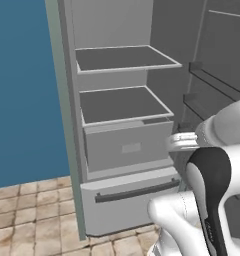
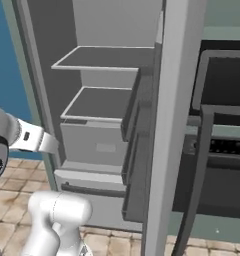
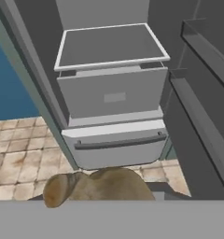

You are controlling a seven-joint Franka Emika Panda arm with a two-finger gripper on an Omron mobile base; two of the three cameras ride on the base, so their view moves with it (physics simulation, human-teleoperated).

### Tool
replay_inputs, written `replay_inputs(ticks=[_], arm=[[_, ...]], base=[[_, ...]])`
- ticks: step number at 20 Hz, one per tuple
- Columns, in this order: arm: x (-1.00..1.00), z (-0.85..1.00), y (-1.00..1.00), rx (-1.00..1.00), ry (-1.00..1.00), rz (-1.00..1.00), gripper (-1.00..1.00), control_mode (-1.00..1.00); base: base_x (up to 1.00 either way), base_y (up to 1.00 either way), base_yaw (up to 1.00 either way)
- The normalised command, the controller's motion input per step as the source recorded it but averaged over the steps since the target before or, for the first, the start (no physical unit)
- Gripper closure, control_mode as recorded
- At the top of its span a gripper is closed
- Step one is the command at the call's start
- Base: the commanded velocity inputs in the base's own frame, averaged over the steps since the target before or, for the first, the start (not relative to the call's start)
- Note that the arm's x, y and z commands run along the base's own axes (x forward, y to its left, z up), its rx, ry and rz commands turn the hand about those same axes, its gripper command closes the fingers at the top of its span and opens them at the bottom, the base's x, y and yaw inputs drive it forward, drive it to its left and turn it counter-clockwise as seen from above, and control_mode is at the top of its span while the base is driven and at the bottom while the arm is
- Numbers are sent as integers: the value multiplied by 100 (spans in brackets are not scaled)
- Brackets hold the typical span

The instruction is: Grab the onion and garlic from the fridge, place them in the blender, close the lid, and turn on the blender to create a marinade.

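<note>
The fridge (image 1: 127, 150) stands open before me, its grey shelves (image 3: 109, 44) bare. Below them are a grey drawer box (image 3: 111, 98) and a lower drawer with a dark bar handle (image 3: 118, 142). In the hand view the garlic (image 3: 97, 186), a dull tan-brown lump, lies right at the gripper's tips and covers them. My gripper (image 1: 173, 142) hangs in front of the drawer box, shut on the garlic. In the right base view the hand (image 2: 39, 140) is just outside the fridge's left wall. The onion, the blender and the lid are out of view.
The open fridge door (image 2: 167, 125) with its grey racks (image 3: 202, 51) stands to the right of the hand. A blue wall (image 1: 22, 90) lies left of the fridge. Tan floor tiles (image 1: 32, 215) lie below. A dark oven front (image 2: 222, 145) is at the far right.
</note>
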Motion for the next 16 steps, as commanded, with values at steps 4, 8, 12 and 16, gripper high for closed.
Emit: replay_inputs(ticks=[4, 8, 12, 16], arm=[[0, 0, 0, 0, 0, 0, 100, 100], [0, 0, 0, 0, 0, 0, 100, 100], [0, 0, 0, 0, 0, 0, 100, 100], [0, 0, 0, 0, 0, 0, 100, 100]], base=[[-51, 84, -40], [-34, 93, -53], [-6, 99, -55], [11, 100, -46]])
